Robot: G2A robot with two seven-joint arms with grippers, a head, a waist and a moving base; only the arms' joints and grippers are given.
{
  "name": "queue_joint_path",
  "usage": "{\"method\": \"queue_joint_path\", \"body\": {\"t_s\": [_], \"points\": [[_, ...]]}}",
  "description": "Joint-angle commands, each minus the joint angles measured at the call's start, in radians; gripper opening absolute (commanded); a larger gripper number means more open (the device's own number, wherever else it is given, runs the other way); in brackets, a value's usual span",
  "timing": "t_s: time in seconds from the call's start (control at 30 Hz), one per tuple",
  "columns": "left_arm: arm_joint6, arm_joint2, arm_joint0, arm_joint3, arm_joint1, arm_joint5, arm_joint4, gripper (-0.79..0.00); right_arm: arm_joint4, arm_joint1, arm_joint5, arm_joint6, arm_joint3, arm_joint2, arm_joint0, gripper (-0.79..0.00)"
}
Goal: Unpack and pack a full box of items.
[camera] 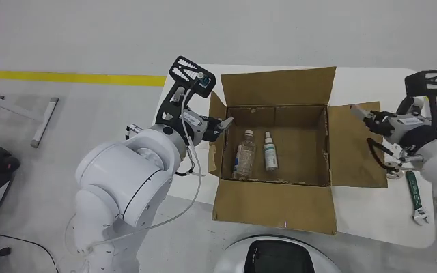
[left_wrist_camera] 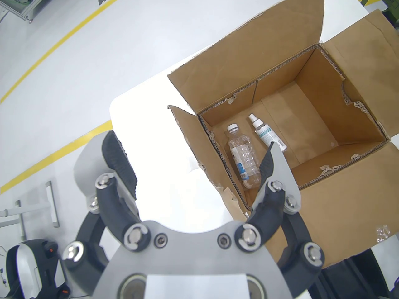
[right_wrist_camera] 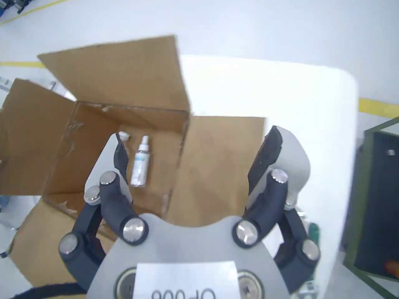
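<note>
An open cardboard box (camera: pixel 278 201) stands on the white table (camera: pixel 372 78) with all flaps folded out. Inside it, toward its left side, lie a clear plastic bottle (camera: pixel 244 155) and a white spray bottle (camera: pixel 270 151), side by side. My left gripper (camera: pixel 218 127) hovers open and empty over the box's left flap; its wrist view looks down at the clear bottle (left_wrist_camera: pixel 243 158) and the spray bottle (left_wrist_camera: pixel 265 132) past the left gripper (left_wrist_camera: pixel 192 144). My right gripper (right_wrist_camera: pixel 197 136) is open and empty above the right flap (right_wrist_camera: pixel 218 163), with the spray bottle (right_wrist_camera: pixel 141 163) beyond it.
A green-handled wrench (camera: pixel 415 198) lies on the table right of the box, below the right arm. A dark green cabinet (right_wrist_camera: pixel 377 194) stands off the table's right side. A metal frame (camera: pixel 42 123) lies on the floor far left. The box's right half is bare.
</note>
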Motion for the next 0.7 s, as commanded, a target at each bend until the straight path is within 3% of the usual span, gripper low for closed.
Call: {"method": "queue_joint_path", "body": {"t_s": [0.0,0.07,0.27,0.43,0.67], "points": [[0.000,0.000,0.000,0.000,0.000,0.000,0.000,0.000,0.010,0.006,-0.076,0.004,0.000,0.144,-0.032,-0.650],[0.000,0.000,0.000,0.000,0.000,0.000,0.000,0.000,0.017,0.012,-0.156,0.008,0.000,0.252,-0.073,-0.785],[0.000,0.000,0.000,0.000,0.000,0.000,0.000,0.000,0.067,0.014,-0.299,0.034,0.000,0.448,-0.227,-0.785],[0.000,0.000,0.000,0.000,0.000,0.000,0.000,0.000,0.043,0.013,-0.371,0.045,0.025,0.459,-0.341,-0.785],[0.000,0.000,0.000,0.000,0.000,0.000,0.000,0.000,0.043,0.013,-0.371,0.045,0.025,0.459,-0.341,-0.785]]}}
